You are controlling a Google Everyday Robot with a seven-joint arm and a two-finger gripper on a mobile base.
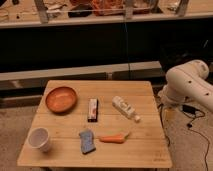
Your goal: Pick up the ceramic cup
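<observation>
Ceramic cup (39, 139): small, plain white, upright with mouth up, narrowing toward the base. Stands free near the front-left corner of the bench, as seen in the view.

Largest, across the top of the view: long counter (100, 20), loaded with clutter too blurred to name, dark panels below it.

Next, wooden bench (145, 152): pale planks, carrying the cup and five other things.

Beyond the bench's right edge: white robot arm (187, 85), bulky rounded segments, bent, off the bench top and well apart from the cup. Tool not in view; apart or together cannot be told.

On the bench, by size:

Wide orange-brown bowl (61, 99), upright at the far left, behind the cup with bare wood between them.

White bottle (125, 108), on its side right of centre, slanted, narrow cap end toward the near right.

Orange carrot (112, 139), flat near the front, thin end pointing left, just beside the sponge.

Blue-grey sponge (87, 141), flat, between cup and carrot; contact with the carrot cannot be told, clearly apart from the cup.

Small dark box (93, 109), pale and red stripe along its top, lying lengthwise front to back between bowl and bottle, touching neither.

On the floor at the right, under the arm: thin dark cable (200, 125).
</observation>
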